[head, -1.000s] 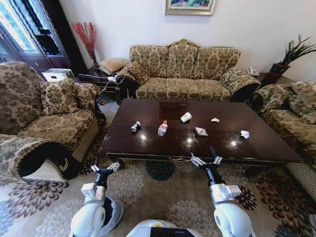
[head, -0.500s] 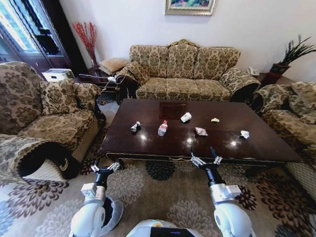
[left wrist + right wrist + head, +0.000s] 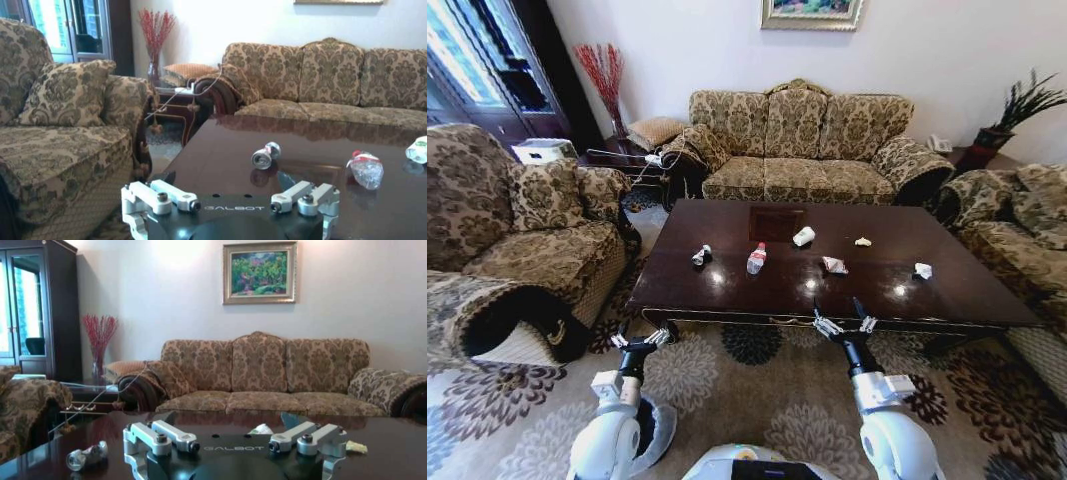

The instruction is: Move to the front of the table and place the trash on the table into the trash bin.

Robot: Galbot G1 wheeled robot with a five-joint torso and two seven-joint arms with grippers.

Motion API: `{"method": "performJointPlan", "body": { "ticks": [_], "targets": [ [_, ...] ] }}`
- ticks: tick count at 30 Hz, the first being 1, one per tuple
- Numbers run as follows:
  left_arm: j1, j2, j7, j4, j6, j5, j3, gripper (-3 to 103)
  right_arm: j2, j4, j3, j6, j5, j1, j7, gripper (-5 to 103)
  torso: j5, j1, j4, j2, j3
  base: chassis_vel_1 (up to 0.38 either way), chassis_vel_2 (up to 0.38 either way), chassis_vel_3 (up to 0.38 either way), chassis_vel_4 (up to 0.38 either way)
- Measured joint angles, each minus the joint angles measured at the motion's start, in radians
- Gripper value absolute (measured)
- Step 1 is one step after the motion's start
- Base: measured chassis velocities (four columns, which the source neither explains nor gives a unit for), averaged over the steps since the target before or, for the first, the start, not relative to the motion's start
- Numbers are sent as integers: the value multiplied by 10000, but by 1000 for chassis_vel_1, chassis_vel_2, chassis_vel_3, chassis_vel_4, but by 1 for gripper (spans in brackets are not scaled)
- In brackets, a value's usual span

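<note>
The trash is spread over the dark-brown glossy coffee table, beyond both grippers. Six pieces can be counted in the head view: a small crumpled can-like piece ahead of the left gripper, a clear plastic bottle with a red cap between the two grippers' lines, a white paper cup farther back, a crumpled wrapper straight ahead of the right gripper, a yellowish scrap beyond that, and a white crumpled wrapper off to the right gripper's outer side.

The left gripper is held above the tabletop's height, just short of the table's near edge, its fingers spread wide and nothing held. The right gripper is raised at the table's near edge, likewise spread wide and empty. A round black rim is seen on the carpet beside the left arm; whether it is the trash bin cannot be told.

The table is ringed by one floral three-seat sofa at the far side and floral armchairs at either end. A framed painting is shown in full by the right wrist view, whereas it is cut off in the head view. In the left wrist view the crumpled piece and the bottle are shown lying on their sides.
</note>
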Motion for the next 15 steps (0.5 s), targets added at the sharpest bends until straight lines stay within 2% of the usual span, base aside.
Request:
{"method": "performJointPlan", "body": {
  "ticks": [15],
  "targets": [
    [0,0,0,0,0,0,0,100,0,0,0,0,0,1,0,100,0,3,0,2,2,2,-3,-3,1]
  ]
}}
